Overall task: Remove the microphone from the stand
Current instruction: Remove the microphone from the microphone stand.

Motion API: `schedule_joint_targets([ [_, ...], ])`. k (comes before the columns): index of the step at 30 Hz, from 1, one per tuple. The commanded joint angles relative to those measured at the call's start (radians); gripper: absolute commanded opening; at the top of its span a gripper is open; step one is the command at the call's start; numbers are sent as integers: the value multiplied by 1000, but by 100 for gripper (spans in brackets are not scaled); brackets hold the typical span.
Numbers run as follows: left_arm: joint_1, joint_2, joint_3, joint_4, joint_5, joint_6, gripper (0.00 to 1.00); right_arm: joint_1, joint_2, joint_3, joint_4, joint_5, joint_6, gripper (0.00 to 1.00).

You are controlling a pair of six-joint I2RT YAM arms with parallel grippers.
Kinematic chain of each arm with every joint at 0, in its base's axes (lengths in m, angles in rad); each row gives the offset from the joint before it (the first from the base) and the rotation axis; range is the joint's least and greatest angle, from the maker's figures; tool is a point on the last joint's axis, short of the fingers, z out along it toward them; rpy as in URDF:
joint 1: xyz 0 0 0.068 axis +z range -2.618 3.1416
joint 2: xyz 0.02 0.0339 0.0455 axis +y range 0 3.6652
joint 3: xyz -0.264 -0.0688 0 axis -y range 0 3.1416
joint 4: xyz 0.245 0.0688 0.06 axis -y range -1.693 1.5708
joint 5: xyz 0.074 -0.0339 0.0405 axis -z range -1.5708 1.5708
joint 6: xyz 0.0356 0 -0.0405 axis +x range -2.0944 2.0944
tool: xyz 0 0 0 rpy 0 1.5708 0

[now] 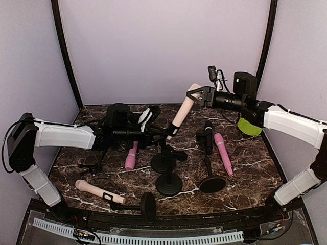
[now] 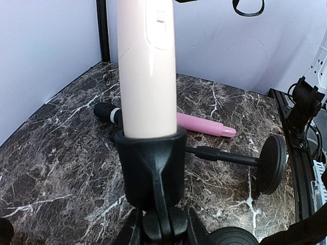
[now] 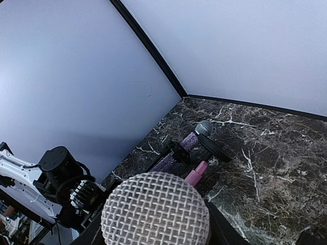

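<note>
A pale cream microphone [image 1: 182, 111] stands tilted in the black clip [image 1: 172, 128] of a stand whose round base [image 1: 162, 163] is on the marble table. My right gripper [image 1: 196, 95] is shut on its mesh head [image 3: 156, 209], with dark fingers [image 3: 225, 227] on either side. My left gripper [image 1: 162, 133] is shut on the stand just below the clip [image 2: 150, 166]. In the left wrist view the microphone's body [image 2: 147, 66] sits in the clip.
A black microphone [image 1: 208, 137] stands in a stand at the right, with a pink microphone [image 1: 223, 153] beside it. Another pink one [image 1: 131, 155] lies at left. A cream one [image 1: 97, 191] lies in a fallen stand at the front. A bare stand base [image 1: 168, 184] is in the middle. A purple glitter microphone [image 3: 179, 150] lies at the back.
</note>
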Motion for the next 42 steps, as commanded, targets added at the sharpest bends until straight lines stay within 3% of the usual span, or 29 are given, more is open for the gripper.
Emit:
schedule_joint_targets([
  [1,13,6,-54,-144,-22,-25,0,-34,-56,78,44,240,20,13],
  [8,14,14,-52,-156,-19,-21,0,-34,-65,77,44,223,15,14],
  [27,16,31,-43,-176,-15,-23,0,-33,-152,38,176,-119,-151,13],
  [42,16,36,-42,-197,-58,-17,0,-34,-136,105,-14,176,-59,13],
])
